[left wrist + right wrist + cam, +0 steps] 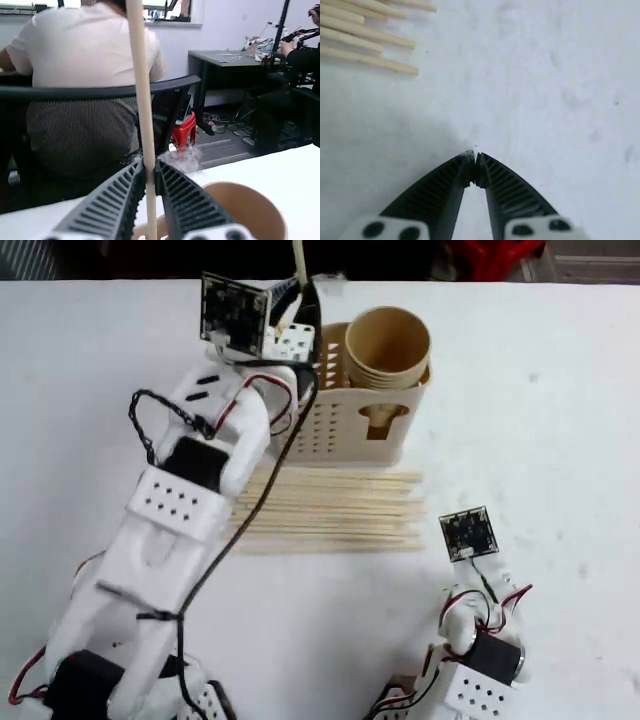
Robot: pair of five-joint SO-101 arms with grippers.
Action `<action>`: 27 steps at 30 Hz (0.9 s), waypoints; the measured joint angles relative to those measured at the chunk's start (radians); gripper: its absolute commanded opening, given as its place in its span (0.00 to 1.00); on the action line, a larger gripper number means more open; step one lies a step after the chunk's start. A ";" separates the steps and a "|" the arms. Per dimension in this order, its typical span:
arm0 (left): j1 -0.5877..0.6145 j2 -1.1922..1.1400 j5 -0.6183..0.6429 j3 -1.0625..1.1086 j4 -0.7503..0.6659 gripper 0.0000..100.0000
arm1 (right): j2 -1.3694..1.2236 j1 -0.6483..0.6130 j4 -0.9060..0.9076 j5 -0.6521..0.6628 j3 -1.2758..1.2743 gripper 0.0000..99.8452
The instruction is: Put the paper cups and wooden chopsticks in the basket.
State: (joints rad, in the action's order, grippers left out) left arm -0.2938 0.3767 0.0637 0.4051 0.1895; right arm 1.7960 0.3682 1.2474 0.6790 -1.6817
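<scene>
Left hand grips one chopstick over the basket; cups in, pile remains; my right hand closed, empty.

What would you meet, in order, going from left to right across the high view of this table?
left arm → basket → stacked paper cups → right arm. The chopstick pile runs across the middle, so it is left out.

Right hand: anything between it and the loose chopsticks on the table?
Nothing. In the right wrist view, the stretch from the right hand to the chopsticks is bare table.
</scene>
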 measured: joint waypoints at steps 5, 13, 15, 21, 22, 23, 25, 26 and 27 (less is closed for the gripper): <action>0.012 -0.008 0.043 0.000 0.003 0.06 | 0.000 0.000 0.000 0.000 0.000 0.02; 0.009 -0.008 0.052 0.000 0.072 0.11 | 0.000 0.000 0.000 0.000 0.000 0.02; 0.009 -0.008 0.052 0.000 0.077 0.11 | 0.000 0.000 0.000 0.000 0.000 0.02; 0.009 -0.008 0.052 0.000 0.077 0.11 | 0.000 0.000 0.000 0.000 0.000 0.02; 0.009 -0.008 0.052 0.000 0.087 0.11 | 0.000 0.000 0.000 0.000 0.000 0.02; 0.009 -0.008 0.052 0.000 0.112 0.11 | 0.000 0.000 0.000 0.000 0.000 0.02; 0.009 -0.006 0.052 0.000 0.187 0.11 | 0.000 0.000 0.000 0.000 0.000 0.02; 0.003 0.003 0.052 0.000 0.233 0.11 | 0.000 0.000 0.000 0.000 0.000 0.02; -0.008 0.018 0.052 0.000 0.279 0.11 | 0.000 0.000 0.000 0.000 0.000 0.02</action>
State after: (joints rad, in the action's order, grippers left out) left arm -0.3015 0.3951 0.1158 0.4051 0.4687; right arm 1.7960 0.3682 1.2474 0.6790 -1.6817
